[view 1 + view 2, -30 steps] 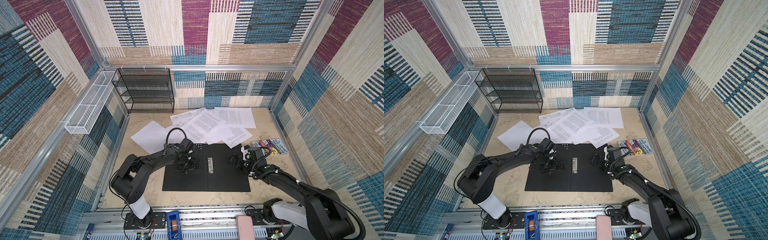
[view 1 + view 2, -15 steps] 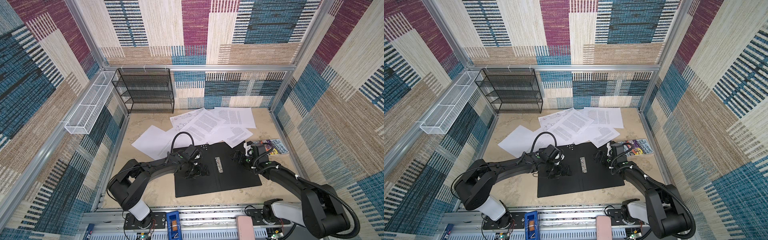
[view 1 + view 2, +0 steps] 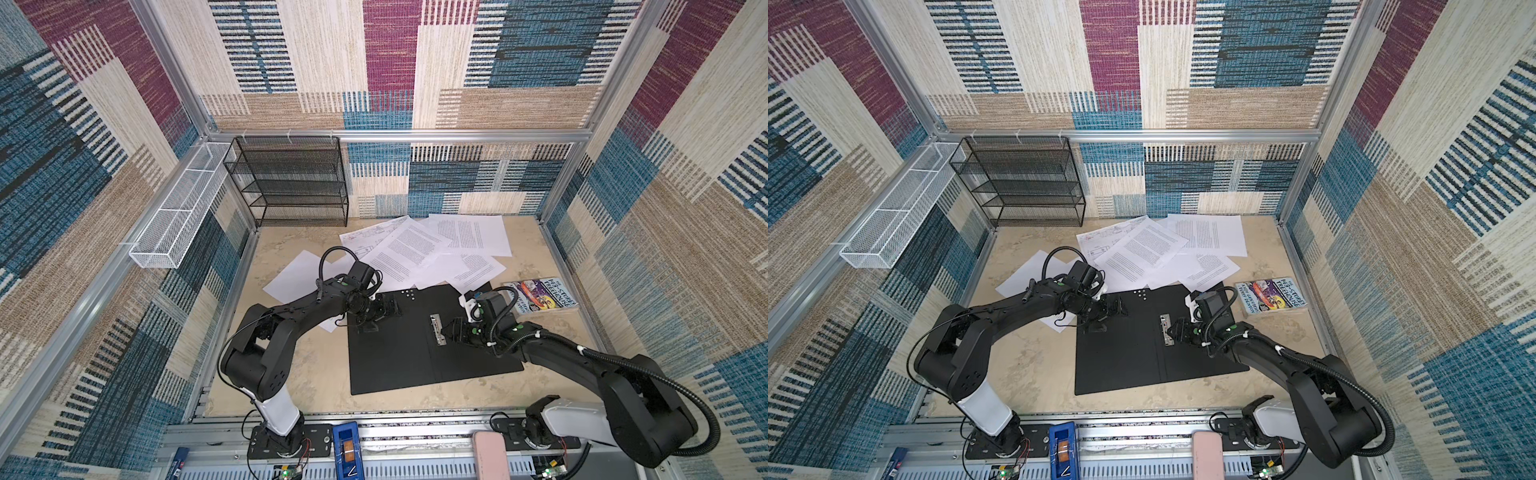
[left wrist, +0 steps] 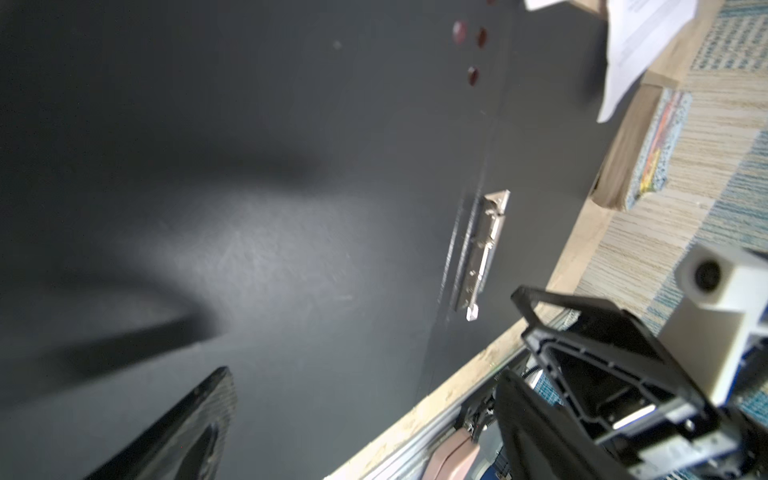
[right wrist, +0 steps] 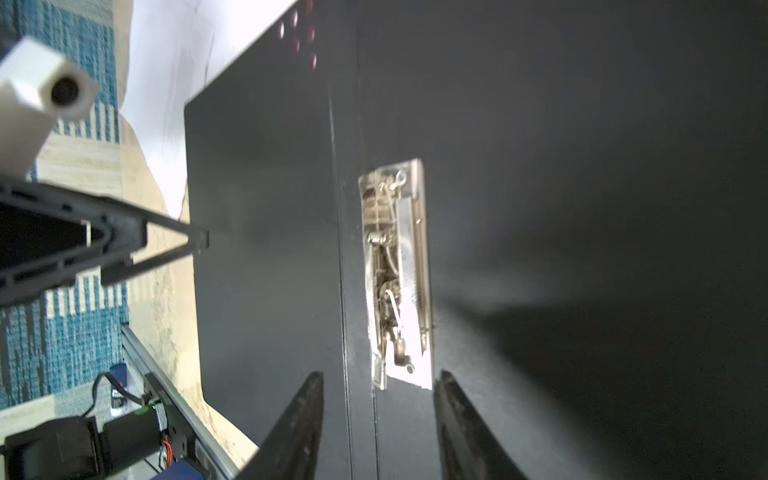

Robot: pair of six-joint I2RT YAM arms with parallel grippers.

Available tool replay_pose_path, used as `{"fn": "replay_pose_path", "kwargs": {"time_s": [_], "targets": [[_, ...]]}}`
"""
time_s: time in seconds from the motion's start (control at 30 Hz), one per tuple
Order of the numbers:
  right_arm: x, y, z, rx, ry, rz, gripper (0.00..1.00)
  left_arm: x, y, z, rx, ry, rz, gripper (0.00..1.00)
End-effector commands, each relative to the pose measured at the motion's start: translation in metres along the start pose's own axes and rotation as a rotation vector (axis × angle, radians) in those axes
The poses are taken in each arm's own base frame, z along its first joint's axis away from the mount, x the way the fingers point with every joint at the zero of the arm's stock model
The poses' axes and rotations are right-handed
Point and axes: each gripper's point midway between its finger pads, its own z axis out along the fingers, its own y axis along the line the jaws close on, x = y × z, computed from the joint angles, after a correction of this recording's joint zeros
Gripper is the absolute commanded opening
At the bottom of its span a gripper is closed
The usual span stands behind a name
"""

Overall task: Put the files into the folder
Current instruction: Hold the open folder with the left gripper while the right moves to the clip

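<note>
Black folder [image 3: 395,357] open flat, white files [image 3: 415,253] scattered just beyond

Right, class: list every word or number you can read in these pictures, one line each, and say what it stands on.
"STOREY TREEHOUSE": on the cover of the book, in both top views; the number before it is unclear.
Smaller lines on that cover: too small to read.
Printed sheets: text too small to read.
Sheet with drawings: labels too small to read.
Folder: no writing shows on its black inside.
</note>
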Motion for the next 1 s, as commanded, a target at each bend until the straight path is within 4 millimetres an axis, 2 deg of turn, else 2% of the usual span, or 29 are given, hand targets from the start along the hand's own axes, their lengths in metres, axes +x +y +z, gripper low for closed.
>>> {"fn": "replay_pose_path", "kwargs": {"time_s": [0.0,0.07,0.17,0.37,0.8,0.97], "targets": [[0.002,0.003,0.006,-0.012,0.013,-0.015,0.36,0.004,0.015,0.006,-0.026,0.046,-0.010,0.96],[0.004,0.004,0.009,-0.016,0.025,-0.015,0.32,0.006,0.025,0.011,-0.047,0.054,-0.024,0.96],[0.005,0.002,0.013,-0.006,0.037,-0.016,0.30,0.010,0.042,0.013,-0.092,0.052,-0.046,0.96],[0.009,0.003,0.019,-0.026,0.063,-0.019,0.27,0.015,0.059,0.016,-0.125,0.062,-0.064,0.96],[0.010,0.006,0.024,-0.049,0.078,-0.014,0.19,0.017,0.069,0.022,-0.143,0.075,-0.081,0.96],[0.013,0.001,0.027,-0.035,0.084,-0.004,0.12,0.019,0.073,0.023,-0.151,0.077,-0.086,0.96]]}}
